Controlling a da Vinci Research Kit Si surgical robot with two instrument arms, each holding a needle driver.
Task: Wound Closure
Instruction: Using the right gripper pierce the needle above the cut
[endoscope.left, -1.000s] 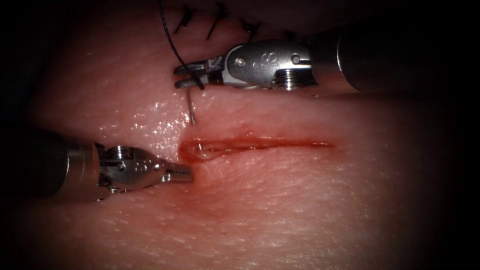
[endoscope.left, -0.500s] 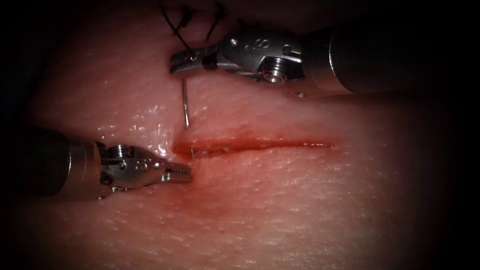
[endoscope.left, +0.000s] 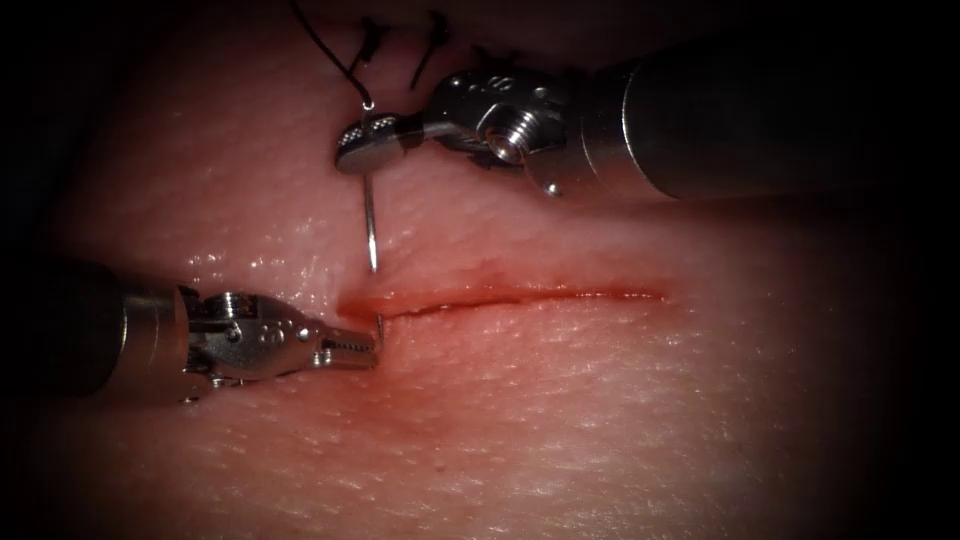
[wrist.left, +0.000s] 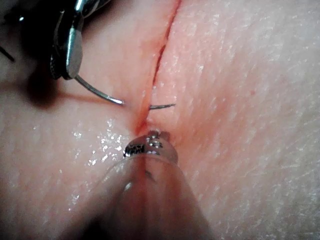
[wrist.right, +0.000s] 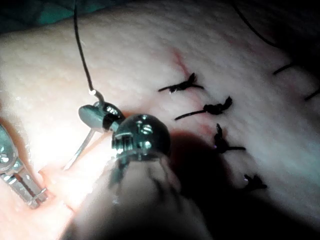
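At 12 o'clock of the cut (endoscope.left: 500, 297), the right tool (endoscope.left: 357, 145) has rolled since 1 s ago, clamped on the needle (endoscope.left: 370, 225) near its thread (endoscope.left: 325, 45) end. Needle tip now emerges by the left tool (endoscope.left: 350, 350), jaws together, empty. Left wrist view shows both needle ends bridging the tissue (wrist.left: 240, 100); right wrist view shows 4 stitches (wrist.right: 210, 107).

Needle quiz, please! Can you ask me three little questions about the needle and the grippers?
1. True or false: the right gripper is shut on the needle near its thread end.
2. Pick one. The needle's middle is: A) buried in the tissue at the cut's left end; B) lying loose on top; C) lifted clear.
3. Fill in: the left gripper holds ____.
Key: 1 true; 2 A; 3 nothing.
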